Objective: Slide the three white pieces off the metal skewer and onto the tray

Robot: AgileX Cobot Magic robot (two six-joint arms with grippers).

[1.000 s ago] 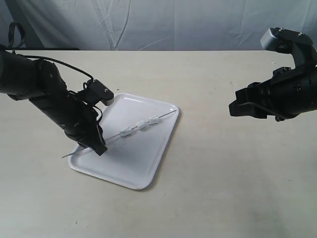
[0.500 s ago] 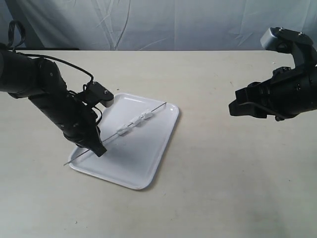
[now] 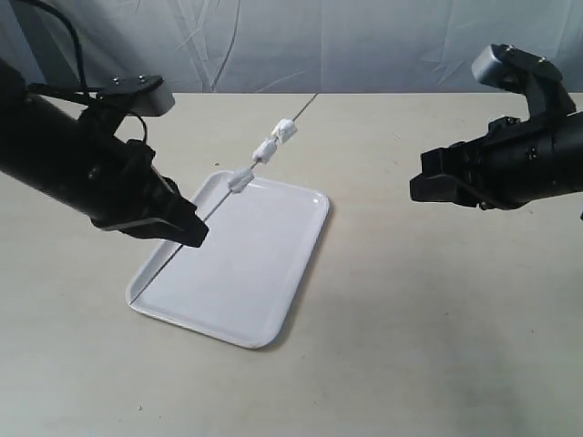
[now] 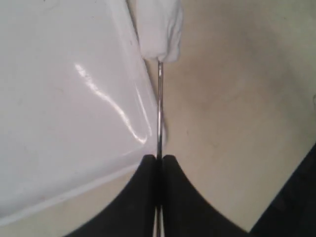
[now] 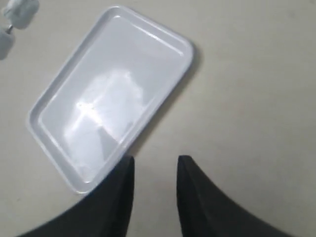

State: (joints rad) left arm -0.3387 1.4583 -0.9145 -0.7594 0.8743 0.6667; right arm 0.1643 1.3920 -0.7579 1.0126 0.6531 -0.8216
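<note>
My left gripper [image 3: 189, 233] [image 4: 159, 158] is shut on the metal skewer [image 3: 219, 200] [image 4: 159, 113] near its lower end. It holds the skewer lifted and slanting up and away over the tray's far edge. The three white pieces [image 3: 266, 147] are threaded along the skewer's upper half, and the lowest one [image 4: 158, 29] shows close in the left wrist view. The white tray [image 3: 237, 273] [image 5: 113, 94] lies flat on the table with nothing on it. My right gripper [image 3: 421, 188] [image 5: 155, 160] hovers open to the right of the tray, holding nothing. Two pieces [image 5: 19, 10] show at a corner of the right wrist view.
The beige table [image 3: 410, 319] stretches round the tray. A pale wrinkled cloth backdrop [image 3: 301, 45] hangs behind the far edge. The left arm's dark body [image 3: 73, 164] leans over the table left of the tray.
My left gripper has raised the skewer off the tray and tilted its far end up, carrying the pieces with it. The right arm has shifted slightly left and its jaws have narrowed.
</note>
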